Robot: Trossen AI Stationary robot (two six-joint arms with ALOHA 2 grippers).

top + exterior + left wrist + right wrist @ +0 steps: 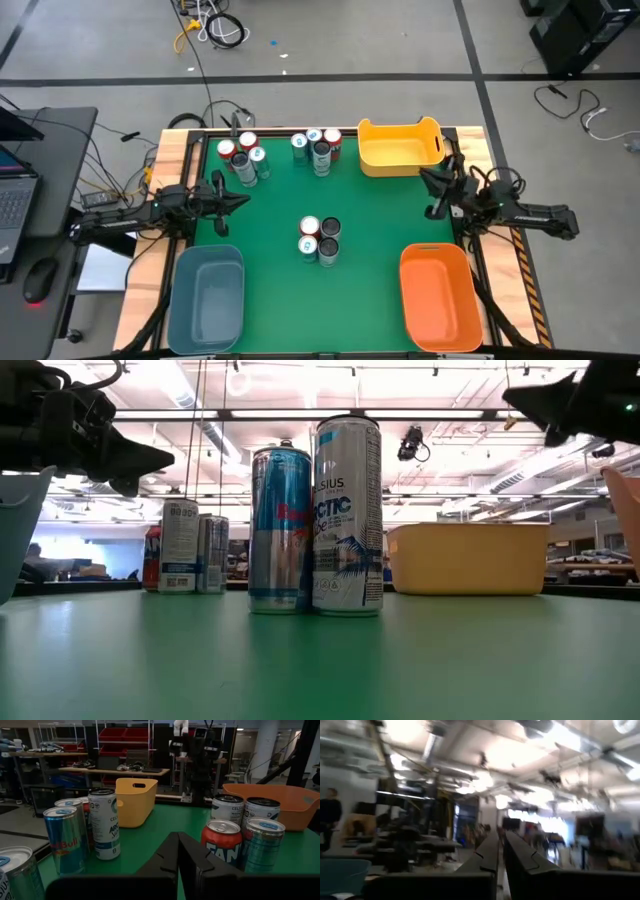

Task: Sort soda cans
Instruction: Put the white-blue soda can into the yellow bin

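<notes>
The soda cans stand upright on their bases on the green table in three groups: a far-left group (241, 158), a far-middle group (316, 148) and a centre group (320, 240). The centre cans (316, 515) stand in the middle of the low view. In the left wrist view a blue-silver can (65, 842), a white can (105, 825), a red can (220, 845) and a teal can (260, 851) show. My left gripper (243, 200) (177, 845) hovers shut at the table's left, pointing toward the centre group. My right gripper (432, 190) (500, 845) is shut near the right edge, raised and tilted upward.
A yellow bin (400, 146) sits at the far right, a blue bin (207, 295) at the near left and an orange bin (437, 295) at the near right. Bare green table (380, 225) lies between the can groups. A person (329, 815) stands in the room beyond.
</notes>
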